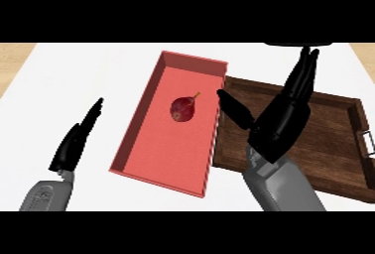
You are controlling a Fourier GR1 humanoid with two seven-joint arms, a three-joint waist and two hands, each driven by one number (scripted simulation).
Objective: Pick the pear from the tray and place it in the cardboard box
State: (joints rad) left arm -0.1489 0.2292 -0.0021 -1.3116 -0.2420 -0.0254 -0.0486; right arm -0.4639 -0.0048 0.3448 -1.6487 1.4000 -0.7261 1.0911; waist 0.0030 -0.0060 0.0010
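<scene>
A kitchen setting: a white worktop (pixel 88 64) with a light wooden edge carries a dark wooden serving tray (pixel 330 144), a shallow red box (pixel 157 158) and a reddish pear (pixel 182 108).

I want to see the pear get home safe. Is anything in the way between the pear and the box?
Nothing is in the way. The pear already lies inside the red box, left of the wooden tray. The right hand is open above the tray, holding nothing, and the left hand rests open at the left.
</scene>
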